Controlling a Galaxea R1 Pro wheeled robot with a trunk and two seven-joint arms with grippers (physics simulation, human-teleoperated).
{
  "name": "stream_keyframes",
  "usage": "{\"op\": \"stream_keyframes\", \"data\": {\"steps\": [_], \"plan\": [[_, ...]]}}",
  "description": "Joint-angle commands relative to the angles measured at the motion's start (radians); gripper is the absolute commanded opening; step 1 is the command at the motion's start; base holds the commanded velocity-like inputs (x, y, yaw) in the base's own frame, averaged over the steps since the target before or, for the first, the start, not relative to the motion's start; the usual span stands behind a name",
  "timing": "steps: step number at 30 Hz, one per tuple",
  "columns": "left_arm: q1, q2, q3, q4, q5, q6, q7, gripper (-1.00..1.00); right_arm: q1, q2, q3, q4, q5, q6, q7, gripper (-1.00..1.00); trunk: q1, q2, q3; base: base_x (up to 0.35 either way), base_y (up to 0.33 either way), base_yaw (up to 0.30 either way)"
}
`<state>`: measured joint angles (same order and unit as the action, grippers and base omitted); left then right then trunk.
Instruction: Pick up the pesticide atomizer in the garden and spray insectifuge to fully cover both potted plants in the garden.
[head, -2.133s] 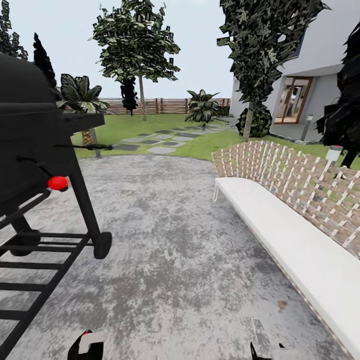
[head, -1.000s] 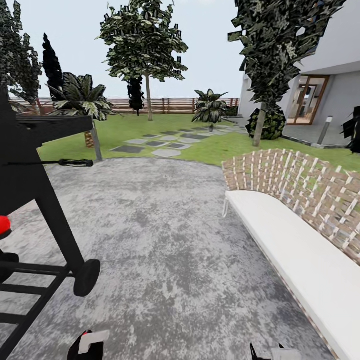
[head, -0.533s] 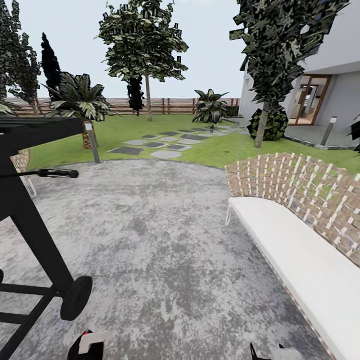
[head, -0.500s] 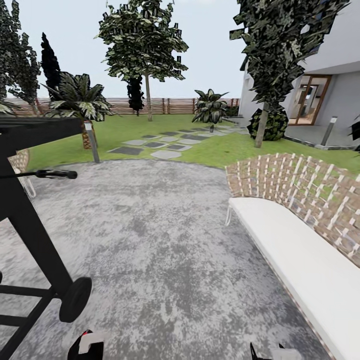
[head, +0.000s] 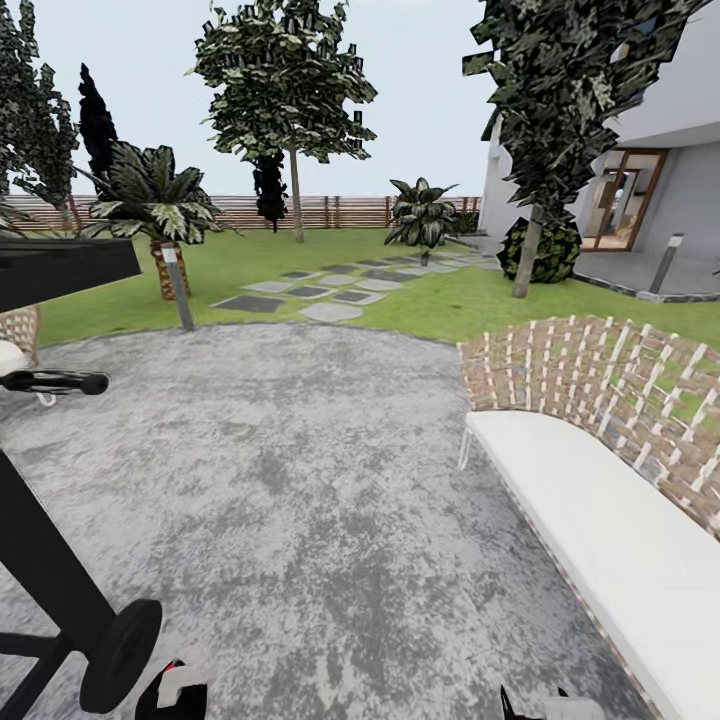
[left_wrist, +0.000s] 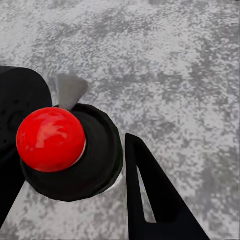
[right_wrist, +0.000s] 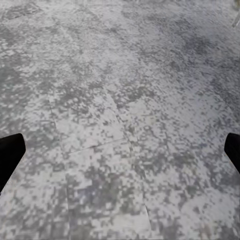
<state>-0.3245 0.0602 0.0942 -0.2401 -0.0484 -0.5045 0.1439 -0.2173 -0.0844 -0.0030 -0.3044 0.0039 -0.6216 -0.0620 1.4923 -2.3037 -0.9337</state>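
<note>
Grey paving (head: 330, 480) lies ahead, spray bottle visible between the left gripper's fingers; right gripper (right_wrist: 120, 155) fingers spread empty, left's state unclear, and the black grill (head: 60, 600) wheel could snag the base.

Bright flat daylight, shadowless; coarse pixelated textures.

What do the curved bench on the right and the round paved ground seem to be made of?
The bench has a woven back that looks like tan wicker with pale strips, open enough for grass to show through; its seat looks like a matte white cushion. The patio seems mottled grey stone or concrete, with faint slab joints in the right wrist view.
</note>
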Motion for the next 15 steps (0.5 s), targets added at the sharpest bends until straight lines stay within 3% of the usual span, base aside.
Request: {"op": "stream_keyframes", "data": {"steps": [1, 15], "plan": [[-0.001, 0.000, 0.004, 0.001, -0.005, -0.003, 0.002, -1.00, -0.001, 0.000, 0.000, 0.001, 0.001, -0.003, -0.002, 1.00, 0.000, 0.000, -0.001, 0.338, 0.000, 0.000], [-0.001, 0.000, 0.004, 0.001, -0.005, -0.003, 0.002, -1.00, -0.001, 0.000, 0.000, 0.002, 0.001, -0.003, -0.002, 1.00, 0.000, 0.000, -0.001, 0.338, 0.000, 0.000]]}}
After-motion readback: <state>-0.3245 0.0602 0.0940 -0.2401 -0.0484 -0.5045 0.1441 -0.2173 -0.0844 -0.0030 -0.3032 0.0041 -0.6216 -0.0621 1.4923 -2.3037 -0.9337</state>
